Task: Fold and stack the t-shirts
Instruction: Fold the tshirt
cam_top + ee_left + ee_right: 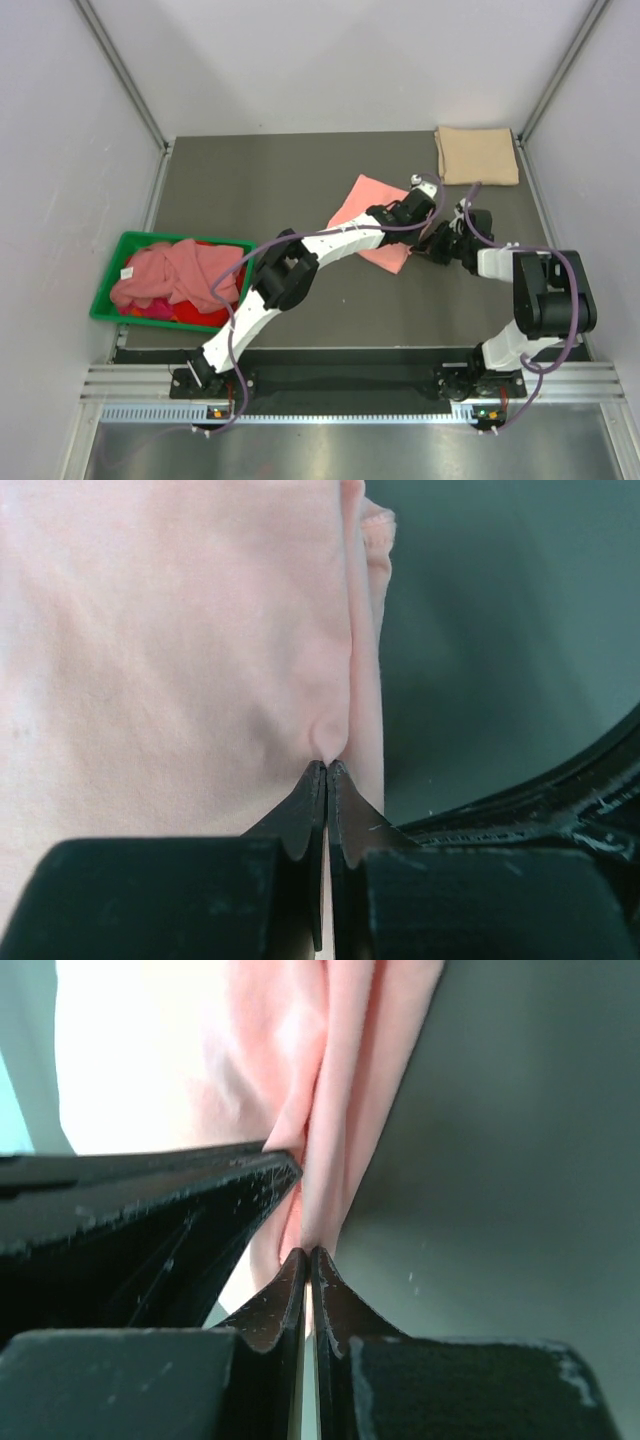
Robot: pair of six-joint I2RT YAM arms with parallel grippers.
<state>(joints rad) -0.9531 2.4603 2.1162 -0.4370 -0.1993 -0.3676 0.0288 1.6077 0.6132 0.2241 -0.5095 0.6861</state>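
Observation:
A folded salmon-pink t-shirt (362, 207) lies mid-table, partly under my left arm. My left gripper (421, 203) is at its right edge. In the left wrist view the left gripper (327, 767) is shut on a pinch of the salmon-pink t-shirt (180, 650) near its edge. My right gripper (438, 246) is at the near right edge. In the right wrist view the right gripper (306, 1253) is shut on a fold of the salmon-pink t-shirt (340, 1110). A folded tan-beige t-shirt (476, 155) rests at the far right corner.
A green bin (117, 262) at the left edge holds crumpled pink cloth (170, 272) and red cloth (160, 311). Grey walls close in the table on the left, back and right. The two arms sit close together over the shirt's right side.

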